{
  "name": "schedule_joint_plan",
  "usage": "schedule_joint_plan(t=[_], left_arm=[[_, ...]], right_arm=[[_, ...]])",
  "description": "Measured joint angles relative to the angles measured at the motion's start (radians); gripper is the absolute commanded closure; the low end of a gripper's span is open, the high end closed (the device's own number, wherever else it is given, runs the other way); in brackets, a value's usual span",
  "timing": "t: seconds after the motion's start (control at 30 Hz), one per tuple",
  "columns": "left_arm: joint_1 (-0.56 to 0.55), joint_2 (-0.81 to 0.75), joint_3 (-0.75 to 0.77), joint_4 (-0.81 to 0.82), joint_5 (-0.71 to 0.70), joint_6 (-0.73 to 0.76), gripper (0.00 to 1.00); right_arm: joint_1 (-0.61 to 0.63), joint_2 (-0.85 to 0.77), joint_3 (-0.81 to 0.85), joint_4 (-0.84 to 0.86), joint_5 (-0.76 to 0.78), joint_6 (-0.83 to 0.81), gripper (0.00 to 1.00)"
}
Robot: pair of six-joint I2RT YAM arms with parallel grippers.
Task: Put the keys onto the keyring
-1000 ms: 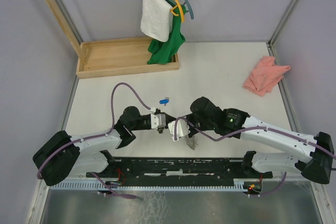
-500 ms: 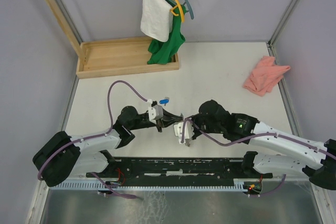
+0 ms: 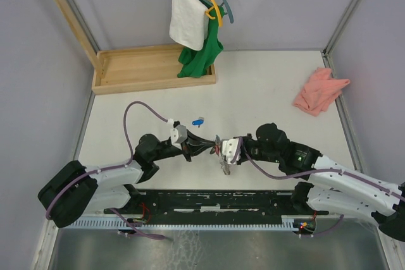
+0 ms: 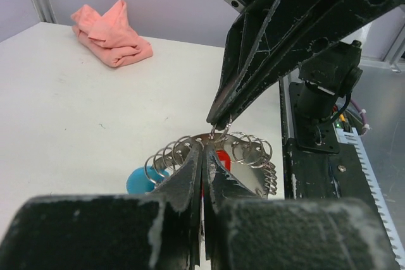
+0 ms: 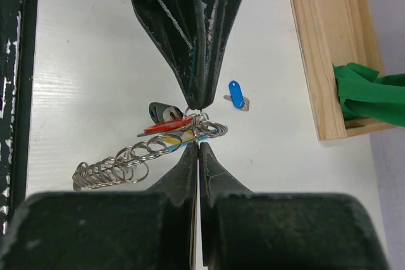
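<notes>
Left gripper (image 4: 204, 156) and right gripper (image 5: 197, 148) meet tip to tip above the table (image 3: 266, 93). Both are pinched shut on the keyring (image 5: 201, 128), though which loop each holds is hard to make out. Red key (image 5: 166, 126) sits among the rings, with a chain of rings (image 5: 111, 170) trailing. Blue key (image 5: 236, 95) lies loose on the table just beyond. Risks: thin wire slips from a pinch and the bundle drops; opposed pulling twists the coil. No writing or brand is legible.

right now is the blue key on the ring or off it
Off. The blue key lies alone on the table, apart from the rings.
</notes>
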Motion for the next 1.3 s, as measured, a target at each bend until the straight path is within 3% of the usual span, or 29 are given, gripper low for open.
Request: schedule_joint_plan(t=[0.4, 0.6, 0.8, 1.07, 1.3], left_arm=[[0.005, 0.039, -0.076, 0.185, -0.043, -0.08, 0.87], [0.008, -0.068, -0.095, 0.109, -0.058, -0.012, 0.83], [0.009, -0.168, -0.085, 0.049, 0.041, 0.121, 0.84], [0.009, -0.069, -0.009, 0.004, 0.161, 0.218, 0.82], [0.009, 0.002, 0.013, 0.008, 0.163, 0.238, 0.78]], right_arm=[[-0.069, -0.042, -0.121, 0.226, -0.079, 0.192, 0.99], [-0.089, -0.06, -0.155, 0.283, -0.097, 0.232, 0.99], [-0.093, -0.061, -0.167, 0.316, -0.12, 0.239, 0.99], [-0.093, -0.061, -0.167, 0.324, -0.154, 0.238, 0.99], [-0.093, -0.067, -0.168, 0.323, -0.166, 0.236, 0.99]])
